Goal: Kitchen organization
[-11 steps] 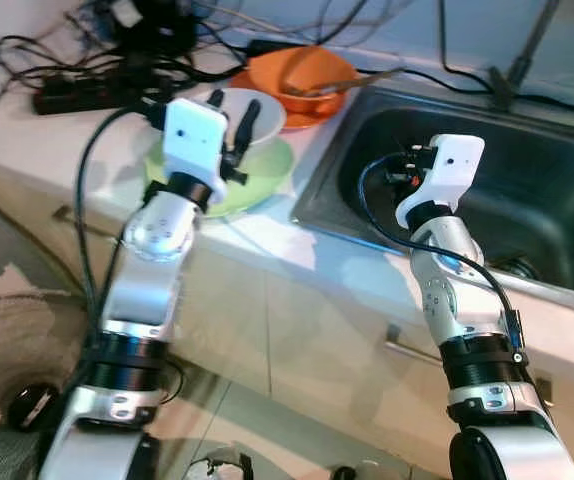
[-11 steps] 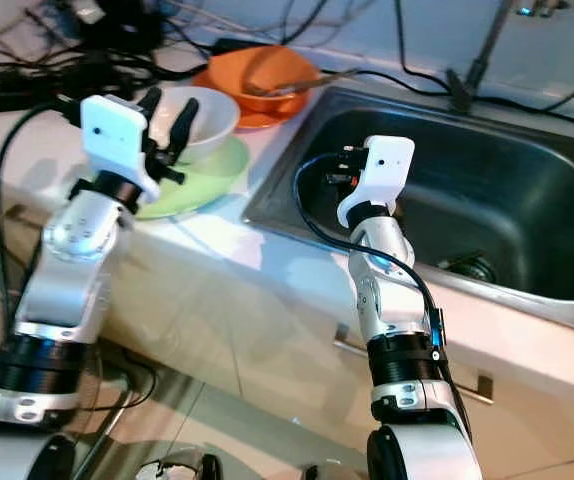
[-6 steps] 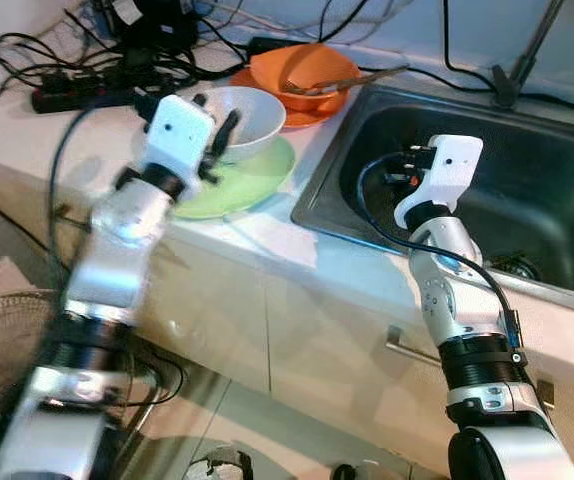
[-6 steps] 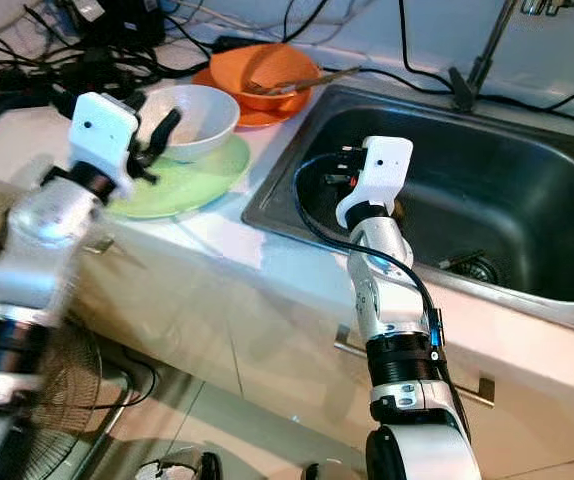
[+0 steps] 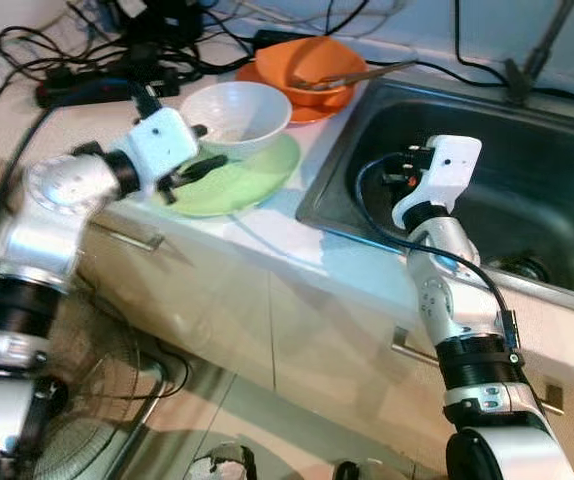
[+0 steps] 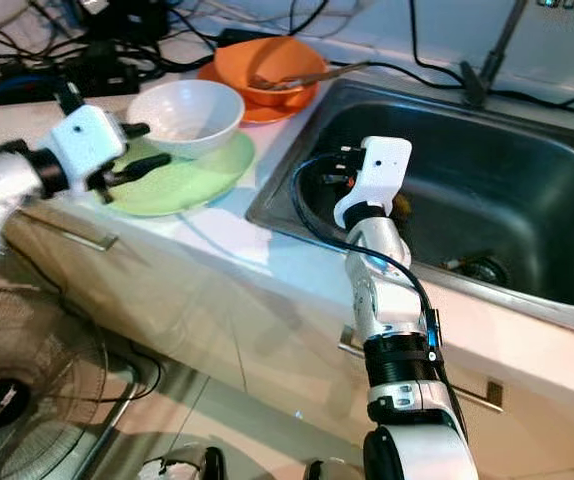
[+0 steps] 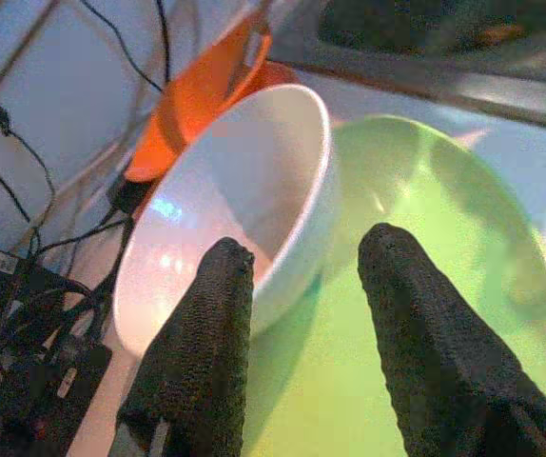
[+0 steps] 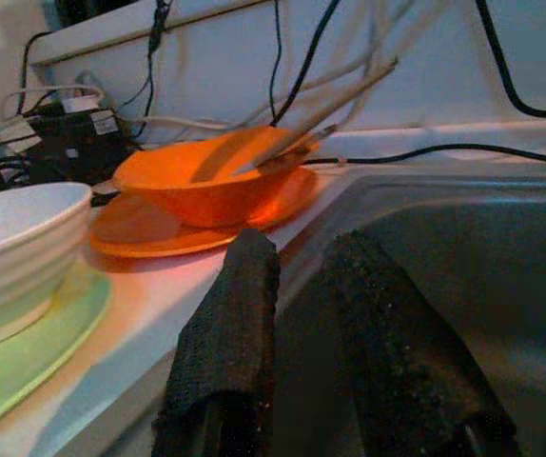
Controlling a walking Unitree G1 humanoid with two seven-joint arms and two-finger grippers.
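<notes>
Dishes grouped on the counter beside the sink, your left gripper spread at the white bowl.

Your round white ceramic bowl point(image 5: 235, 112) sits on the far part of the flat pale green plate point(image 5: 247, 175), which lies near the counter's front edge, just beside the steel sink basin point(image 5: 527, 190); stacked that way, the bowl probably has to come off before the plate can move. Your left gripper point(image 7: 297, 286) hovers low over the green plate with its two black fingers apart, one finger point(image 7: 218, 286) lined up with the bowl's rim, seemingly to straddle the wall. Behind, the orange bowl point(image 5: 312, 62) on its orange plate point(image 5: 267, 78) holds a long utensil and sits by the sink's back corner. Your right gripper point(image 8: 297, 276) waits over the sink's left side, fingers parted with nothing between them.
</notes>
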